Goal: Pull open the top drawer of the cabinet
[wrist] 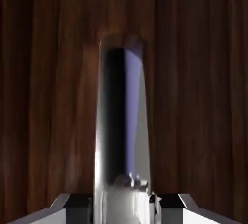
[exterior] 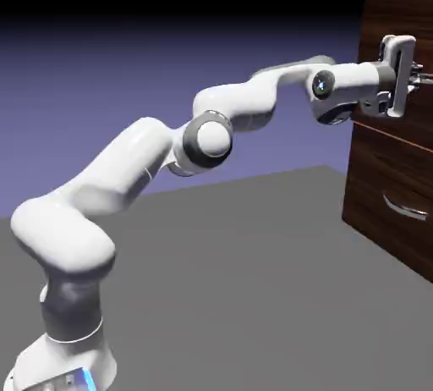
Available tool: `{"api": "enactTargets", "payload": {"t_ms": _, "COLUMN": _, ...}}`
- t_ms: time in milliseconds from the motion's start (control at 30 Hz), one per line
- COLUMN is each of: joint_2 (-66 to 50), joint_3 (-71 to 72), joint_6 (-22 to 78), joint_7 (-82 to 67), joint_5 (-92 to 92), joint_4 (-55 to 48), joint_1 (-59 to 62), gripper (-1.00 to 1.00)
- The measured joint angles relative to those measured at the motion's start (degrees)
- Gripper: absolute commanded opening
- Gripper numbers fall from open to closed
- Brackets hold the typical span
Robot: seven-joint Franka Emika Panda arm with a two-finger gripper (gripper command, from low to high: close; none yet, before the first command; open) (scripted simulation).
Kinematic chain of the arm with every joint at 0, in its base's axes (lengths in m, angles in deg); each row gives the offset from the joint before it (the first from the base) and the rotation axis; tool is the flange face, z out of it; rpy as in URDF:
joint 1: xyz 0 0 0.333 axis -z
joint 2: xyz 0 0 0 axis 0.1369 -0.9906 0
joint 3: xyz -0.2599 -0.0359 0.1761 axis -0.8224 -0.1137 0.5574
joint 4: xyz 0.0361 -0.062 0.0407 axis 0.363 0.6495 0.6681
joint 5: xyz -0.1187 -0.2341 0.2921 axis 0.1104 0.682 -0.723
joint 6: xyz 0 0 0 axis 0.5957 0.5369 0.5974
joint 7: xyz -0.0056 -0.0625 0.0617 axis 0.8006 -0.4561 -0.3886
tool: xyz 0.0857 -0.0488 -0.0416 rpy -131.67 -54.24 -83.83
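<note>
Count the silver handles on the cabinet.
2: the top drawer's handle, between the gripper's fingertips, and the lower panel's handle, at the exterior view's right edge. More may be hidden, since the cabinet runs out of the picture.

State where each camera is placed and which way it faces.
Exterior view: stands off to the side of the robot, facing across the arm toward the cabinet; it shows the arm from base to gripper.
Hand view: sits on the hand, looking along the gripper at the top drawer's wood front; of the robot, only the two finger tips show at the bottom edge, closed on the silver handle.
Shared: the gripper at that handle and the top drawer's front.
</note>
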Motion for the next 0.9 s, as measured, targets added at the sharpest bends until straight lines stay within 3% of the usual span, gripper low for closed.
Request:
{"api": "enactTargets", "payload": {"t_ms": 433, "joint_2": 5.4, "joint_3": 7.8, "joint_6": -2.9, "joint_7": -32.3, "joint_5": -24.6, "joint_4": 0.7, "joint_1": 0.8, "gripper": -1.0}}
{"api": "enactTargets", "payload": {"t_ms": 900, "joint_2": 9.6, "joint_3": -10.4, "joint_6": 2.4, "joint_7": -56.3, "joint_5": -59.5, "joint_4": 8.5, "joint_1": -9.0, "gripper": -1.0}}
